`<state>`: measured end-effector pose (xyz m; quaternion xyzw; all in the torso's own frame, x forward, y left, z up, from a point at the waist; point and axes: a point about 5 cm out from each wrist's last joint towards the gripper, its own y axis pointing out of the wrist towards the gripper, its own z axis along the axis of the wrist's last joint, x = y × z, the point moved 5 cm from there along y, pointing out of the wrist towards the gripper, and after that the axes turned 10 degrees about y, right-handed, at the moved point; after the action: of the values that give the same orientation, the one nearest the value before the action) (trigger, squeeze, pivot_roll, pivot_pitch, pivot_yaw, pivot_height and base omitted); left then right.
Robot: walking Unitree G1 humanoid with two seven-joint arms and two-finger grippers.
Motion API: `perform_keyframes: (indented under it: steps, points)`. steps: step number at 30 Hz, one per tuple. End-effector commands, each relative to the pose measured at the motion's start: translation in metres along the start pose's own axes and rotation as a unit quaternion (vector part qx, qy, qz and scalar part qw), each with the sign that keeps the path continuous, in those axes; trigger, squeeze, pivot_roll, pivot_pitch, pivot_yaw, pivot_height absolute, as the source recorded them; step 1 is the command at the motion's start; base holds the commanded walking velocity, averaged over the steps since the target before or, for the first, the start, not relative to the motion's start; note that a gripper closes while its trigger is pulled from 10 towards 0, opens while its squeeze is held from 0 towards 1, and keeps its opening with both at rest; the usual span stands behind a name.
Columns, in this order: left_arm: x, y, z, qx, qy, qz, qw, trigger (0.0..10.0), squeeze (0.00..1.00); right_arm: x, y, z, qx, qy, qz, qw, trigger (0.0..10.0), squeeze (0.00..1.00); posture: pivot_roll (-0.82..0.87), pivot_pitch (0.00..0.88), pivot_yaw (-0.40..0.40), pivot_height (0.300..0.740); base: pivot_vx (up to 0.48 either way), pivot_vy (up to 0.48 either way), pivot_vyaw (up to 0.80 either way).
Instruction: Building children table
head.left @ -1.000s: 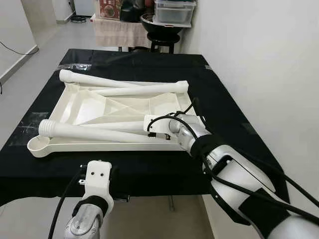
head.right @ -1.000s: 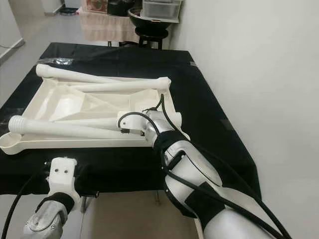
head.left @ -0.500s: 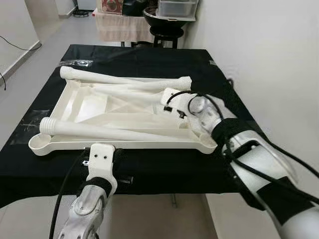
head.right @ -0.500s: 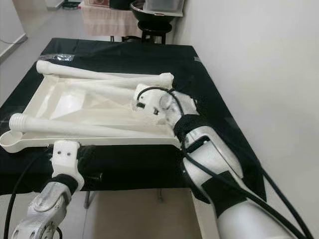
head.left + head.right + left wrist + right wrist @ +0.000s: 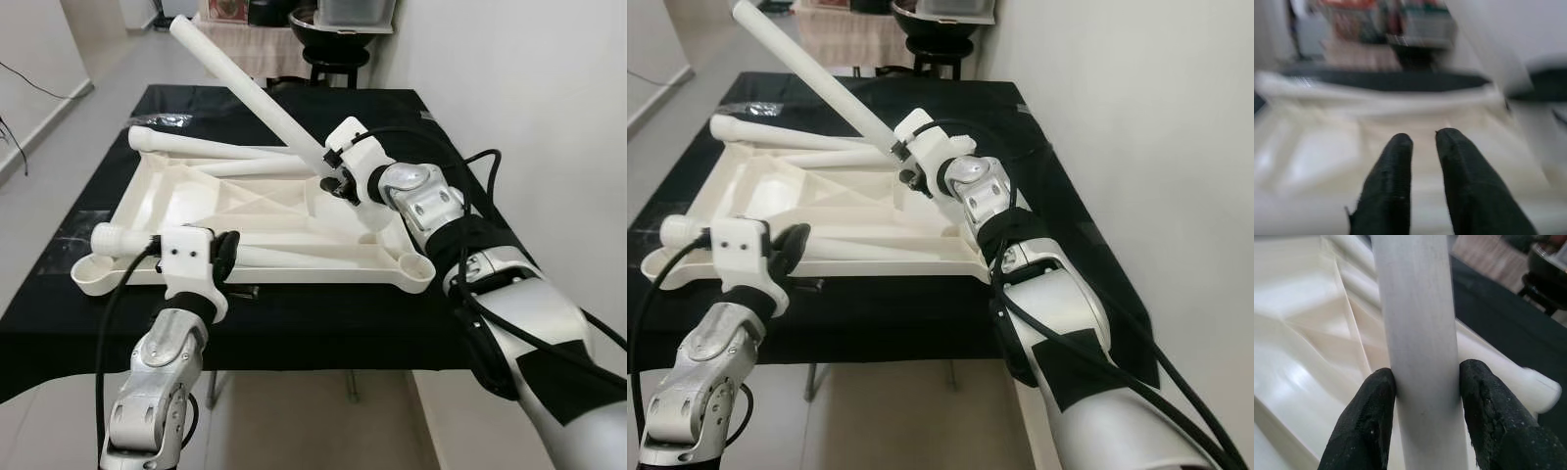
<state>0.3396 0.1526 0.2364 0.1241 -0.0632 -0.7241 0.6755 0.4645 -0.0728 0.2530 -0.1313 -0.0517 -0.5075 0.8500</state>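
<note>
A white plastic table top (image 5: 176,196) lies upside down on the black-covered table (image 5: 411,127). My right gripper (image 5: 334,178) is shut on a white table leg (image 5: 245,83). It holds the leg slanted above the top's right side, with the far end raised toward the back left. In the right wrist view the leg (image 5: 1415,323) sits tight between both black fingers (image 5: 1366,421). Other legs lie on the top along the back rim (image 5: 206,150) and the front rim (image 5: 132,238). My left gripper (image 5: 225,255) hovers at the front left rim, slightly open with nothing between its fingers (image 5: 1396,186).
A white wall runs close along the table's right side. A black stool (image 5: 328,49) with storage boxes and a draped table stand behind the far end. Open floor lies to the left. A small dark part of my left gripper shows by the top's front rim.
My right gripper has lifted the leg off the table top and swung its far end up. My left arm has risen to the front rim. The camera has shifted slightly.
</note>
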Motion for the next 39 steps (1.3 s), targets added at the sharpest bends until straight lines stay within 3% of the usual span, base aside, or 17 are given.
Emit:
perform_keyframes:
  steps: [1,2,4,7,17,20,24,26,29,38,39]
  points:
    - [-0.015,0.009,0.023,0.043,-0.014,0.016,0.999,10.0,1.00,-0.004,0.000,0.011,0.051,0.039,-0.001,0.998,10.0,0.00,0.08,0.000,-0.065,0.740,0.000,0.000,0.00]
    - [-0.015,0.009,0.023,0.043,-0.014,0.016,0.999,10.0,1.00,-0.004,0.000,0.011,0.051,0.039,-0.001,0.998,10.0,0.00,0.08,0.000,-0.065,0.740,0.000,0.000,0.00]
    - [-0.026,0.024,0.049,0.083,-0.028,0.024,0.996,10.0,1.00,-0.012,0.000,0.014,0.075,0.046,0.003,0.996,10.0,0.00,0.09,0.000,-0.061,0.740,0.000,0.000,0.00]
    - [-0.033,0.036,0.066,0.107,-0.033,0.023,0.993,10.0,1.00,-0.016,0.001,0.011,0.077,0.029,-0.003,0.997,10.0,0.00,0.09,0.000,-0.059,0.740,0.000,0.000,0.00]
    - [-0.051,0.064,0.089,0.127,-0.058,0.031,0.990,10.0,1.00,-0.032,-0.002,0.007,0.095,-0.019,0.005,0.995,10.0,0.00,0.08,0.000,-0.042,0.740,0.000,0.000,0.00]
    - [-0.052,0.065,0.089,0.127,-0.059,0.030,0.990,10.0,1.00,-0.033,-0.002,0.007,0.097,-0.020,0.005,0.995,10.0,0.00,0.08,0.000,-0.042,0.740,0.000,0.000,0.00]
    - [-0.046,0.073,0.091,0.127,-0.061,0.012,0.990,10.0,1.00,-0.041,-0.004,0.008,0.102,-0.040,0.017,0.994,10.0,0.00,0.07,0.000,-0.036,0.740,0.000,0.000,0.00]
    - [-0.039,0.086,0.095,0.128,-0.062,-0.018,0.990,10.0,1.00,-0.059,-0.008,0.015,0.122,-0.061,0.052,0.989,10.0,0.00,0.06,0.000,-0.020,0.740,0.000,0.000,0.00]
    - [-0.034,0.092,0.098,0.129,-0.063,-0.039,0.989,10.0,1.00,-0.069,-0.011,0.020,0.135,-0.071,0.076,0.985,10.0,0.00,0.06,0.000,-0.015,0.740,0.000,0.000,0.00]
    - [-0.016,0.096,0.103,0.139,-0.053,-0.101,0.984,10.0,1.00,-0.086,-0.016,0.018,0.136,-0.086,0.110,0.981,10.0,0.00,0.05,0.000,-0.006,0.740,0.000,0.000,0.00]
    - [-0.013,0.096,0.105,0.144,-0.053,-0.108,0.982,10.0,0.90,-0.088,-0.017,0.018,0.136,-0.087,0.113,0.980,10.0,0.00,0.05,0.000,-0.006,0.740,0.000,0.000,0.00]
